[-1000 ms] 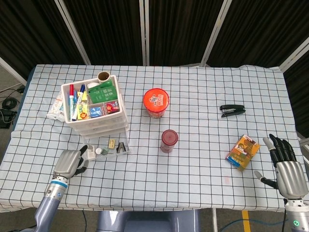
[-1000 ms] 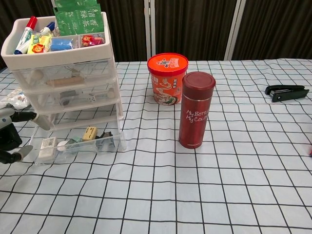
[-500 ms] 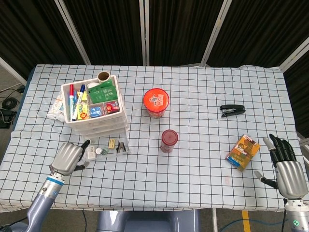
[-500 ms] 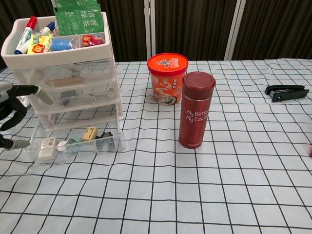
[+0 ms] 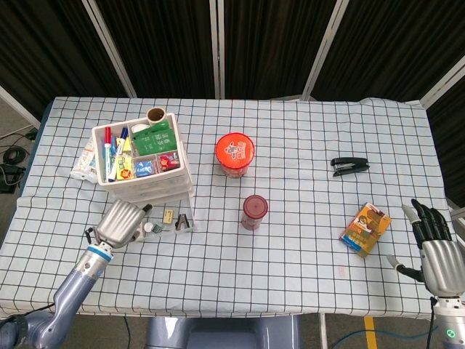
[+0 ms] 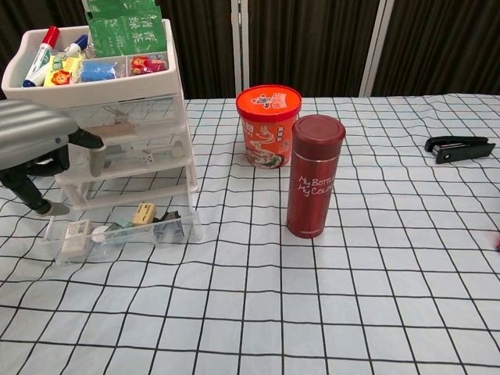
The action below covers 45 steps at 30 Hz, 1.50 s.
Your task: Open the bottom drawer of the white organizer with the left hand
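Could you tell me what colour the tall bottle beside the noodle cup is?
Dark red bottle, clearest in the chest view.

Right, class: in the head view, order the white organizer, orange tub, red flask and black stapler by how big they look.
1. white organizer
2. orange tub
3. red flask and black stapler: they look about alike, so no ranking between them.

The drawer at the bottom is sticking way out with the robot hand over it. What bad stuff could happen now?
The bottom drawer is already pulled far out of the organizer. One more tug might slide it right off, spilling the small bits inside. The left hand hangs over its left end, so a bump could tip it. The top tray holds a few pens and packets, and dragging the organizer could shake them loose.
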{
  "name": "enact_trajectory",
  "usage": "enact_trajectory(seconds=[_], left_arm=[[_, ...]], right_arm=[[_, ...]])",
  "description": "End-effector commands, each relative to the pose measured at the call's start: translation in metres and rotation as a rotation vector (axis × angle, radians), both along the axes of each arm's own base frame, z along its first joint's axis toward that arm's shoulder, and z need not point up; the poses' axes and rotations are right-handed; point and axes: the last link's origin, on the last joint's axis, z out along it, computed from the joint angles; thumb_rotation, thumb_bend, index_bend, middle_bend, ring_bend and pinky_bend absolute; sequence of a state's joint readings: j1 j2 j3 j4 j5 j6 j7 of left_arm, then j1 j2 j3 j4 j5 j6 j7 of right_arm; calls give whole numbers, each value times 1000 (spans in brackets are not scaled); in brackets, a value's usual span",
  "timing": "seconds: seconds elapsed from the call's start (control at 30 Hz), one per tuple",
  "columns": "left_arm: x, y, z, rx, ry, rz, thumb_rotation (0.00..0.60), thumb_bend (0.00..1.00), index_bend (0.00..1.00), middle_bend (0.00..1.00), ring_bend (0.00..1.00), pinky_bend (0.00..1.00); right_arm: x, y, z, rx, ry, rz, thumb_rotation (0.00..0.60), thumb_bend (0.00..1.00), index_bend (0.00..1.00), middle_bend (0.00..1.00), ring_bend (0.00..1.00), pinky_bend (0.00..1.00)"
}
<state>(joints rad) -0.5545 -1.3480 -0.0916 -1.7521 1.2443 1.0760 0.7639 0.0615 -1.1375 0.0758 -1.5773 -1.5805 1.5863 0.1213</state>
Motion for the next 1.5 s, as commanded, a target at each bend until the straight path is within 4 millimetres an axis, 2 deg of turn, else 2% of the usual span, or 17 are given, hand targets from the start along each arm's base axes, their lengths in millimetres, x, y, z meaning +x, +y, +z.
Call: enact_trajectory(seconds=[0.03,0.27,0.6,0.8,1.07,1.27,1.5], left_arm=[[6,9,-8,-20,51,-25,600,175,437,952,946,844],[7,19,-21,-88,118,-70,600,188,473,953,946,844],[1,31,-25,-128,190,-171,600,190,492,954,946,844],[-4,32,-26,-133,208,-244,600,190,522,960,947,844],[-11,29,-39,-151,195,-264,600,198,564,998,980,881],[-17,31,-46,-154,208,-253,600,198,512,1000,987,887],[-20,32,-45,-160,227,-227,600,218,466,1000,987,887]], right_arm=[[0,0,1,-1,-2,-1,600,54,17,0,0,0],[-3,-4,2,-2,-6,-17,600,55,17,0,0,0],[-8,-9,5,-11,-8,-40,600,54,16,0,0,0],[-8,-10,4,-13,-4,-43,600,55,16,0,0,0],[-8,-9,3,-12,-3,-43,600,54,17,0,0,0],[-8,-9,3,-8,-6,-43,600,54,17,0,0,0],[-8,-9,4,-10,-9,-42,600,55,17,0,0,0]])
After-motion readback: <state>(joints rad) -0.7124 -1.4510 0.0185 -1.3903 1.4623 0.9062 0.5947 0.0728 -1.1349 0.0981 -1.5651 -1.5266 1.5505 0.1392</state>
